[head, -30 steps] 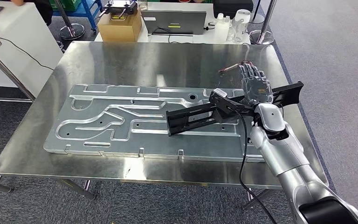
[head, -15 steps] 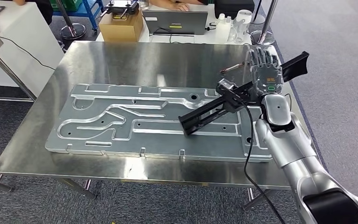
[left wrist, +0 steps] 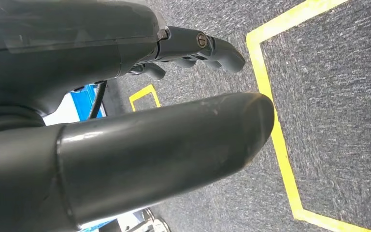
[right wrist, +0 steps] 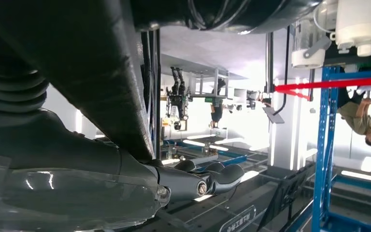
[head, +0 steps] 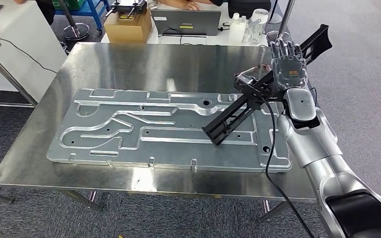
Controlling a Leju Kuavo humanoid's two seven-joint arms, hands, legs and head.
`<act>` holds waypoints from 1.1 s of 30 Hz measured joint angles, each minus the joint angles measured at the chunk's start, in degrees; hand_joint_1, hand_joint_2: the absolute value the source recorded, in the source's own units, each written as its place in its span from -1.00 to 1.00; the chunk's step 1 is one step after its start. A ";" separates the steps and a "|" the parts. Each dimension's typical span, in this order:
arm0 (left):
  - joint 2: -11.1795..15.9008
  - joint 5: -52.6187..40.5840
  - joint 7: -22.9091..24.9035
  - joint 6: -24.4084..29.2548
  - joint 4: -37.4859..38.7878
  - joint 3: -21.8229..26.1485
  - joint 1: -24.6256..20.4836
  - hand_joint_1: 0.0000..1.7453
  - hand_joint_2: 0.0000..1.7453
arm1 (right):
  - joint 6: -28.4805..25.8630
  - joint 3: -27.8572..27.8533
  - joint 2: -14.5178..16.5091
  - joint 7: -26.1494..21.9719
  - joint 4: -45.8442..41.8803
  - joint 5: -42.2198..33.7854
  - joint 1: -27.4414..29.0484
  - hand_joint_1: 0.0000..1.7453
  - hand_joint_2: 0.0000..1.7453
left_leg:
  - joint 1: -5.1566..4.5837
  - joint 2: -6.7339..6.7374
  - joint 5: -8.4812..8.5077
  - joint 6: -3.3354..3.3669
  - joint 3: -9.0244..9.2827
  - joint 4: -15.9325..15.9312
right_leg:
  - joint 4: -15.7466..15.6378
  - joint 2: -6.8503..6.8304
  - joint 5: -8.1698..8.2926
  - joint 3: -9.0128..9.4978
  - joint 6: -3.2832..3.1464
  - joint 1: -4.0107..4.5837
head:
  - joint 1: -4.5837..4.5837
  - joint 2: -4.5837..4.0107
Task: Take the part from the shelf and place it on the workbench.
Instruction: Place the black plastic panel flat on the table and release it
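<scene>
Looking down from my head view, I see my right robot hand point(head: 288, 63) gripping a long black part point(head: 258, 93) above the far right corner of the steel desk point(head: 129, 64). The part is a slim, dark, rail-like bracket with open slots along its length. It slants down from a flared end beyond my fingers toward its lower end, which hangs over the large grey stamped metal panel point(head: 149, 131) lying flat on the desk; I cannot tell whether it touches the panel. A cardboard box point(head: 127, 27) and a laptop point(head: 185, 22) sit on a table behind the desk.

My right wrist view adds the fingers point(right wrist: 212, 176) extended nearly straight past the black part, and blue racking point(right wrist: 324, 145) beyond. My left wrist view shows my left robot hand point(left wrist: 125, 145) over grey carpet with yellow floor tape point(left wrist: 275, 125), holding nothing, fingers point(left wrist: 207, 48) loosely extended.
</scene>
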 joint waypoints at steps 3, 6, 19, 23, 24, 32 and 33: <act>0.00 0.00 -0.17 -0.02 0.03 0.00 -0.02 -1.00 -1.00 | 0.68 0.14 0.00 -0.15 0.00 -0.10 -0.23 -1.00 -1.00 | 0.00 0.00 0.00 0.00 -0.04 0.00 | 0.00 0.00 0.00 -0.02 0.00 0.00 | 0.00 -0.01; 0.00 0.00 -0.55 -0.23 0.08 0.06 -0.03 -1.00 -1.00 | 2.29 0.80 0.00 -0.67 -1.29 -2.41 0.09 -1.00 -1.00 | 0.00 0.00 0.00 0.00 -0.06 0.00 | -0.01 -0.01 0.00 -0.10 0.00 0.01 | 0.00 0.01; -0.24 0.00 -0.57 -0.77 0.09 0.11 0.12 -1.00 -1.00 | 3.26 0.56 -1.60 -0.45 -17.16 -8.52 9.74 -1.00 -1.00 | 0.00 -0.02 -0.01 0.00 -0.14 0.00 | -0.01 -0.02 -0.05 -0.24 0.03 0.04 | 0.00 -0.01; -0.24 0.00 -0.54 -0.72 0.09 0.11 0.13 -1.00 -1.00 | 2.61 -0.90 -1.85 -0.93 -16.90 -11.56 9.71 -1.00 -1.00 | 0.00 -0.02 -0.01 0.00 -0.16 0.01 | -0.02 -0.02 -0.04 -0.23 0.04 0.02 | 0.00 0.00; -0.24 0.00 -0.54 -0.70 0.09 0.11 0.12 -1.00 -1.00 | 2.49 -1.44 -1.85 -1.29 -16.63 -13.00 9.63 -1.00 -1.00 | 0.00 -0.02 -0.01 0.00 -0.16 0.01 | -0.01 -0.02 -0.04 -0.23 0.04 0.01 | 0.00 0.00; -0.28 0.44 -0.56 -0.69 0.08 0.16 0.04 -1.00 -1.00 | 4.51 -3.12 -1.78 -2.81 -13.46 -16.69 9.18 -1.00 -1.00 | 0.00 -0.03 -0.01 0.00 -0.15 0.01 | -0.01 -0.04 -0.05 -0.26 0.03 0.03 | 0.00 -0.01; -0.32 0.51 -0.56 -0.75 0.07 0.21 0.04 -1.00 -1.00 | 4.72 -3.09 -1.76 -2.80 -13.38 -16.68 9.30 -1.00 -1.00 | 0.00 -0.03 -0.01 0.00 -0.14 0.01 | -0.01 -0.04 -0.05 -0.26 0.03 0.04 | 0.00 -0.01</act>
